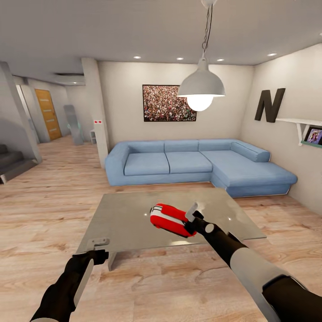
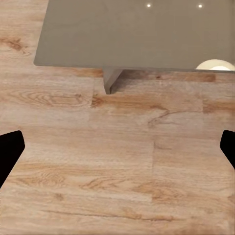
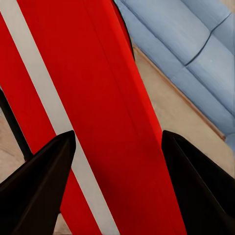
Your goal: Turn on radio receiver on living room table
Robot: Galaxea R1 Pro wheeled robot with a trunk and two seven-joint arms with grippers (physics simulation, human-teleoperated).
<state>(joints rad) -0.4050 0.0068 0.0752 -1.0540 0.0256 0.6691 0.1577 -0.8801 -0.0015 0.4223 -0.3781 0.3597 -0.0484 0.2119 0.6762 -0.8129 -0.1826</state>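
The red radio receiver (image 1: 169,219) with its white stripe is tilted above the glossy grey table (image 1: 125,219). My right gripper (image 1: 193,219) is at the radio's right end. In the right wrist view the red body (image 3: 98,98) sits very close, and the right gripper (image 3: 117,142) has one dark finger (image 3: 44,176) on each side of it. I cannot tell whether the fingers touch the radio. My left gripper (image 1: 97,245) hangs open over the floor by the table's front left corner, and in its own view the left gripper (image 2: 117,152) points at bare planks.
The blue L-shaped sofa (image 1: 188,163) stands behind the table, with a white pendant lamp (image 1: 201,87) hanging above. A grey table leg (image 2: 111,78) stands near my left gripper. A shelf (image 1: 304,125) juts from the right wall. Stairs (image 1: 11,163) are at far left, across wood floor.
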